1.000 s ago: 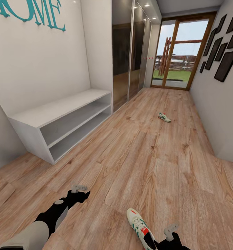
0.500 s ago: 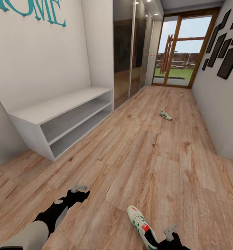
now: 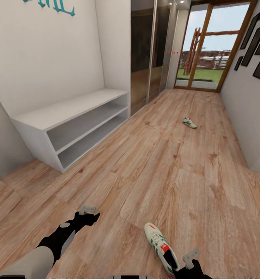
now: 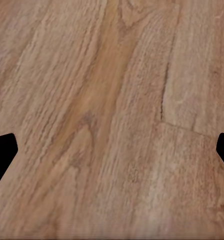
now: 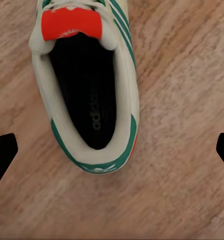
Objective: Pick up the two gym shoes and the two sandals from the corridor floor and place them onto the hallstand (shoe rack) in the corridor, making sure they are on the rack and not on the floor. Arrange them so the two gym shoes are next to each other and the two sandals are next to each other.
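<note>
One cream-white gym shoe [image 3: 161, 246] with green stripes and a red-orange tongue lies on the wood-plank corridor floor [image 3: 165, 174] close in front of me. In the right wrist view that gym shoe [image 5: 87, 85] sits below my open right gripper [image 5: 112, 150], its heel opening between the spread fingers [image 5: 3, 152]. My right gripper [image 3: 190, 257] hangs beside the shoe's heel. The second gym shoe [image 3: 189, 123] lies far down the corridor. My left gripper [image 3: 87, 210] is open over bare floor [image 4: 112, 100]. The sandals are out of view, but the hallstand is in view on the left.
A short white two-shelf hallstand [image 3: 68, 116] stands against the left wall. Mirrored wardrobe doors [image 3: 149, 54] follow it, and a glass door [image 3: 207, 50] ends the corridor. Dark picture frames [image 3: 257, 42] hang on the right wall.
The whole head view has shifted, so the hallstand, door and far shoe sit slightly differently in the picture. Both arms hold the same pose, and the near shoe has not moved on the floor.
</note>
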Robot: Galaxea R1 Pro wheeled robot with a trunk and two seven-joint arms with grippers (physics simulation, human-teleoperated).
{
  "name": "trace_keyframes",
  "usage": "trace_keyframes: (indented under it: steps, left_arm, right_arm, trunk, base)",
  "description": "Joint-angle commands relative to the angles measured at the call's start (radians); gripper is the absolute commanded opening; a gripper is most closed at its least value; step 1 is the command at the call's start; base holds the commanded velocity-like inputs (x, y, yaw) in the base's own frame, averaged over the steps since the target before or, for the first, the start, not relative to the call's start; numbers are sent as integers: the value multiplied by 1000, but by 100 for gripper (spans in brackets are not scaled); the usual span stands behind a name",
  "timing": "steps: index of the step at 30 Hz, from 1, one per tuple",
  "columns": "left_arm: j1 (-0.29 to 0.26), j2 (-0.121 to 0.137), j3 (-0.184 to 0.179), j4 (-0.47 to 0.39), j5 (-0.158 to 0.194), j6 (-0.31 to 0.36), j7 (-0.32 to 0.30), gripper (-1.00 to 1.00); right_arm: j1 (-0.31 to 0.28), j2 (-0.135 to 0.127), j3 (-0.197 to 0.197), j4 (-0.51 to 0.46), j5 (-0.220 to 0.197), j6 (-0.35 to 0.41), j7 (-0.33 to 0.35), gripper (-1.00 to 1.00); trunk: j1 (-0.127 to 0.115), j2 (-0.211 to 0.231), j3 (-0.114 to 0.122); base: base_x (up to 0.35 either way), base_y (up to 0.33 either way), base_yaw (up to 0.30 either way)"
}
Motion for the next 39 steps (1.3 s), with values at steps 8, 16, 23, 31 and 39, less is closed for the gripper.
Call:
trace_keyframes:
  steps: [8,16,23,31,39]
  left_arm:
    - [0,2,-1,-1,-4,-6,-3,100]
    - [-1,2,0,-3,-4,-6,-2,100]
    - [-2,4,0,-3,-3,-5,-2,100]
    - [-2,2,0,-3,-3,-5,-2,100]
    - [-1,1,0,-3,-3,-6,-2,100]
  right_arm:
    - [0,0,-7,0,6,-4,6,100]
    - [0,0,-7,0,6,-4,6,100]
    - [0,0,-7,0,6,-4,6,100]
    - [0,0,-7,0,6,-4,6,100]
    - [0,0,-7,0,6,-4,5,100]
  trunk:
    - [1,-1,-21]
    - [1,-1,-22]
    - [4,-3,-50]
    - [8,-5,-81]
    - [11,-6,-104]
  base:
    - [0,0,25]
    - [0,0,3]
    - [0,0,0]
    - [0,0,0]
    - [0,0,0]
